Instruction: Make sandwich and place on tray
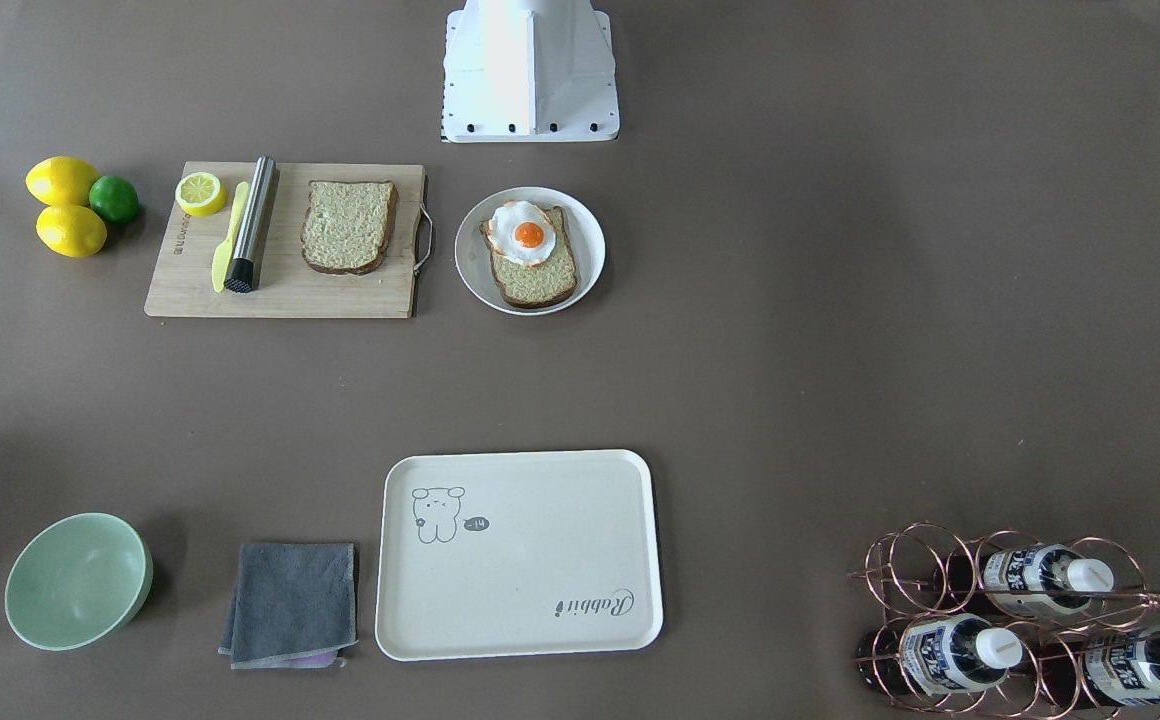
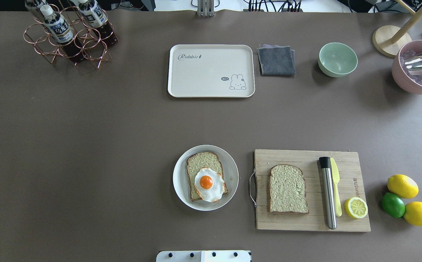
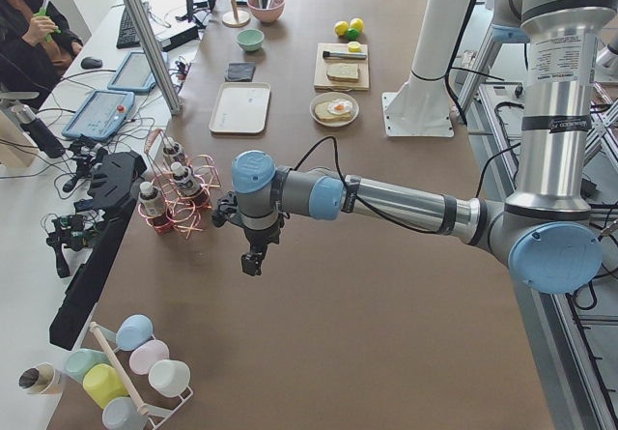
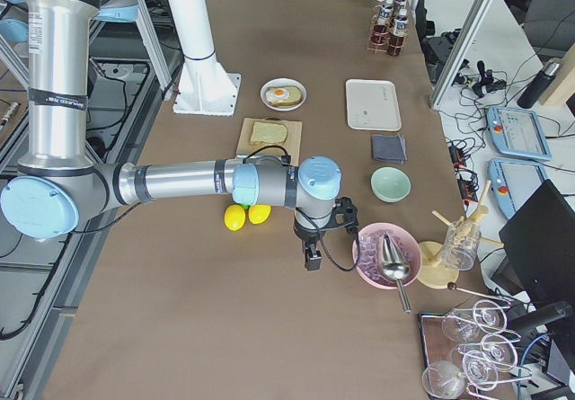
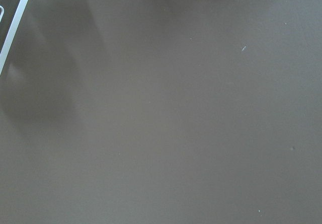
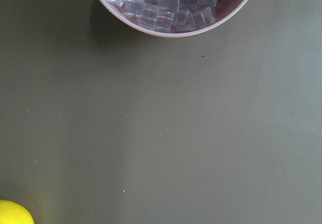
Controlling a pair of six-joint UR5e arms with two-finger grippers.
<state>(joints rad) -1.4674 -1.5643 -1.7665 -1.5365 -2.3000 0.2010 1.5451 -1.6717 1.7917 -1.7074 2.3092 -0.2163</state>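
An egg-topped bread slice (image 2: pixel 200 162) sits on the plate (image 2: pixel 180 178) and the second slice (image 2: pixel 288 189) on the cutting board (image 2: pixel 345 160) — both near the worktop's (image 2: pixel 87 145) robot-side edge. The tray (image 2: pixel 203 72) lies at the far edge. Left jaws and right jaws — I cannot tell how far apart they stand.

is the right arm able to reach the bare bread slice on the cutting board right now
Probably yes: the bread slice lies uncovered on the cutting board, on that arm's side, clear of the metal tube.

pink ice bowl (image 6: pixel 173 33) half off-frame
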